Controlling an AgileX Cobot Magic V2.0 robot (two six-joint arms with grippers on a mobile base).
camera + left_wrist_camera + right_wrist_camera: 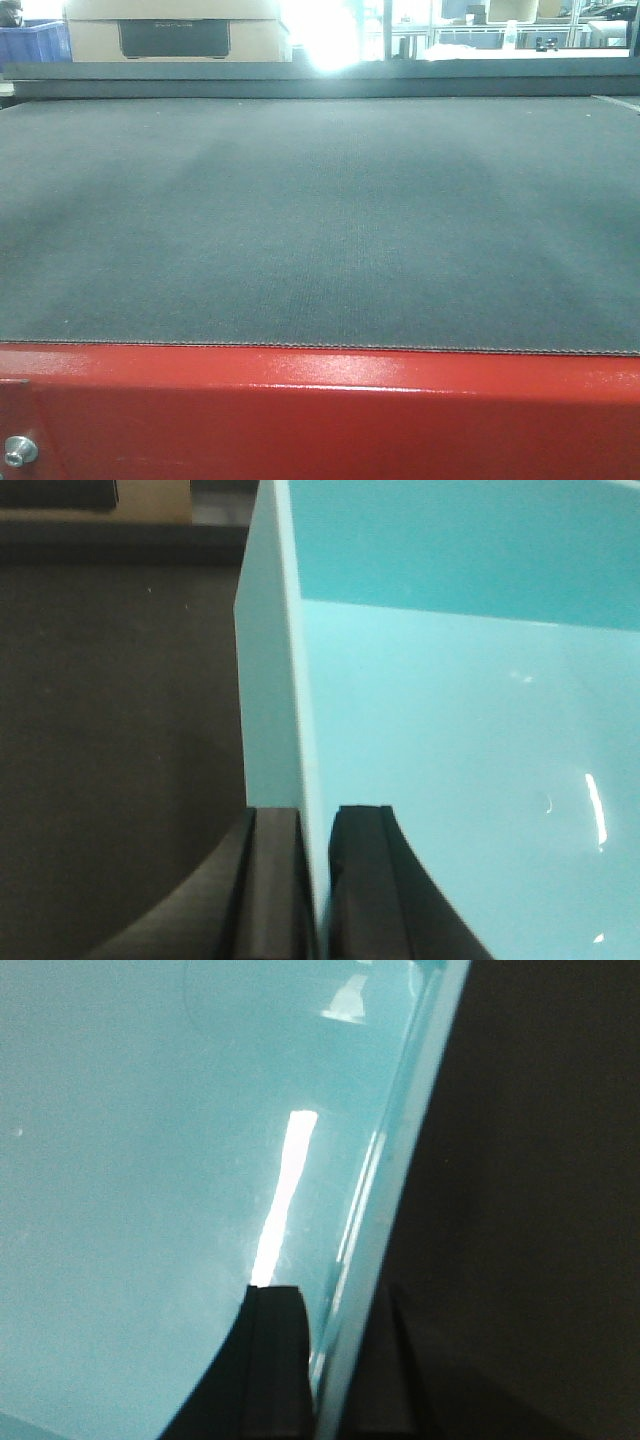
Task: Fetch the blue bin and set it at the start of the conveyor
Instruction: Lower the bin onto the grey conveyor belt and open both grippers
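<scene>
The blue bin [450,730] fills the left wrist view as a pale aqua tub seen from above its left wall. My left gripper [313,825] is shut on that wall, one finger outside and one inside. In the right wrist view the blue bin [150,1160] shows its inside and right wall, and my right gripper [335,1310] is shut on that wall the same way. Below the bin lies the dark belt [110,730]. The front view shows the conveyor start [320,220], a wide dark grey belt with a red frame [320,410] and a silver bolt [20,450]. Neither bin nor grippers show there.
Beyond the belt's far end stand a cardboard box [175,35] and a dark blue crate [30,42] at the back left. Shelving and bright window glare [330,30] lie further behind.
</scene>
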